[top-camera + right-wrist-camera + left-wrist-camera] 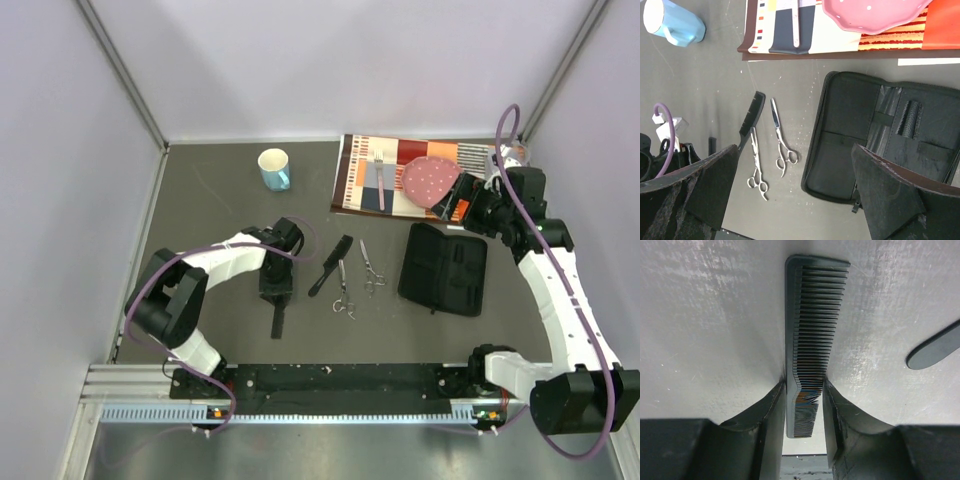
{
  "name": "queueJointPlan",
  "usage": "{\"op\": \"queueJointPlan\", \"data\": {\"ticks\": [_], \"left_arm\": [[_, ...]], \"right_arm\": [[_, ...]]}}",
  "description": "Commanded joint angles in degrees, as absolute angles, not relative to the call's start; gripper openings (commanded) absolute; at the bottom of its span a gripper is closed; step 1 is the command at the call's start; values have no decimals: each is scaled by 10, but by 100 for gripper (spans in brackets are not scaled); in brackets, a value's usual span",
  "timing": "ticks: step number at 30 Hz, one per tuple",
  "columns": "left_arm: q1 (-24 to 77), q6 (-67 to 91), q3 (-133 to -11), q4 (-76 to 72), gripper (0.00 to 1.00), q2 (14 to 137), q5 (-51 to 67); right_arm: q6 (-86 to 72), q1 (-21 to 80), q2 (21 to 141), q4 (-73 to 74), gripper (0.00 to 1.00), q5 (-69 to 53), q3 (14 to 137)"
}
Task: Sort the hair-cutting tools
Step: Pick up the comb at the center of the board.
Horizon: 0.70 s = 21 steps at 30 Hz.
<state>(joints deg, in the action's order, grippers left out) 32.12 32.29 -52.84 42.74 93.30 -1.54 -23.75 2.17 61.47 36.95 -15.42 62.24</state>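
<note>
The flat black comb [278, 320] lies on the dark table near the front left. My left gripper [277, 290] is down over its far end. In the left wrist view the two fingers press the comb [812, 315] from both sides [804, 385]. The slim handled comb [331, 264] and two silver scissors [343, 290] [371, 268] lie side by side at the centre. They also show in the right wrist view: the comb [751, 117] and the scissors [756, 165] [780, 140]. My right gripper [455, 208] hangs high, open and empty [794, 147].
An open black zip case [443, 268] [880, 140] lies right of the scissors. Behind it is a striped placemat [355, 185] with a pink-handled fork [380, 185] and a pink dotted plate [430, 180]. A light blue mug [274, 168] stands at the back left.
</note>
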Motion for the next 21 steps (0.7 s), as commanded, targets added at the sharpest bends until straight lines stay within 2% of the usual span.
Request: {"op": "queueJointPlan", "data": {"ticks": [1, 7, 21], "left_arm": [[324, 332, -499, 401, 36, 974, -47], [326, 330, -506, 401, 27, 964, -49], [349, 316, -533, 411, 24, 903, -74]], "right_arm": [[-236, 18, 616, 365, 95, -144, 642], [-236, 18, 617, 364, 95, -147, 642], [-250, 18, 619, 365, 95, -159, 630]]}}
